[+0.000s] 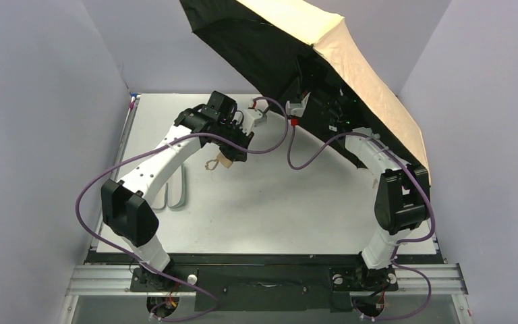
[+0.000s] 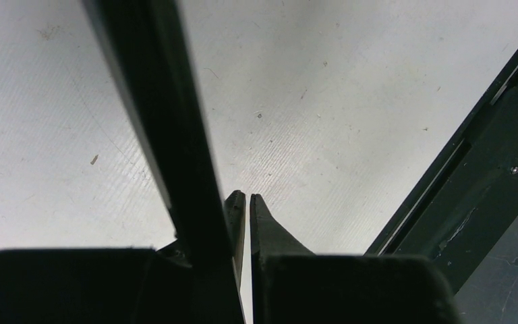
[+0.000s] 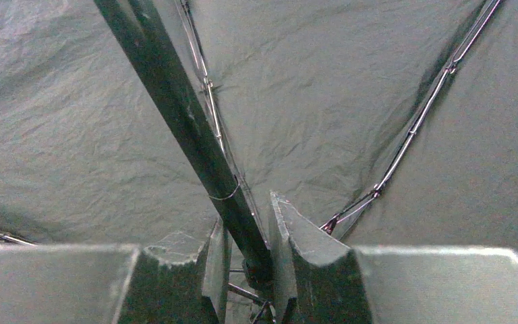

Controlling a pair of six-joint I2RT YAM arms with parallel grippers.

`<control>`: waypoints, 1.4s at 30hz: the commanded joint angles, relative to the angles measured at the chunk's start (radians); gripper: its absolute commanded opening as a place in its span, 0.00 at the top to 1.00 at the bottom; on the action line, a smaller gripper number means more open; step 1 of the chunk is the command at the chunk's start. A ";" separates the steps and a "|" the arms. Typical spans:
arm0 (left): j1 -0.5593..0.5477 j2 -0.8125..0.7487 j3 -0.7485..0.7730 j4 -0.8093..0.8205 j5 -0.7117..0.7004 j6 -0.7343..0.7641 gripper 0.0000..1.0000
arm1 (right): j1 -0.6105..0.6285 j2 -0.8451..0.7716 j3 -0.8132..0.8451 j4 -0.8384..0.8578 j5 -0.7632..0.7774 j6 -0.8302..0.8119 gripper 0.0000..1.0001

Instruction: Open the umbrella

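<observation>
Above the far right part of the table (image 1: 276,202), holds the umbrella (image 1: 351,61) high in the air, tilted, with the tan side up and the black lining turned down toward the arms. Looks already open: in the right wrist view shows the ribs (image 3: 418,121) stretched out long and the lining pulled nearly flat, with only small wrinkles. Grips the black shaft (image 3: 175,101) with the right gripper (image 3: 248,217), fingers narrow and pressing on both sides of it, close under the canopy. Shows the left gripper (image 2: 246,202) closed almost completely, with only a thin slit between the two fingers and nothing visible inside this slit; seems to have the same shaft passing beside the left finger, not between the two, so cannot tell about any pinch lower down. Has the small tan handle (image 1: 224,160) and its strap (image 1: 211,164) just below this gripper in the top view; cannot tell about contact with the table. Judging from this, counts the main work as done. Cannot confirm any lock on the shaft, hidden near the right fingers. Leaves probably only to verify this lock, then to put down or release the umbrella without letting the canopy fold back.
</observation>
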 commanded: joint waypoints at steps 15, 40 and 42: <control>0.001 -0.076 -0.199 -0.404 -0.049 0.164 1.00 | -0.236 0.002 0.190 0.192 0.439 0.010 1.00; -0.003 -0.141 -0.381 -0.383 -0.094 0.199 1.00 | -0.327 0.007 0.242 0.231 0.543 0.016 0.98; -0.004 -0.144 -0.393 -0.381 -0.094 0.199 1.00 | -0.332 0.006 0.242 0.232 0.548 0.015 0.97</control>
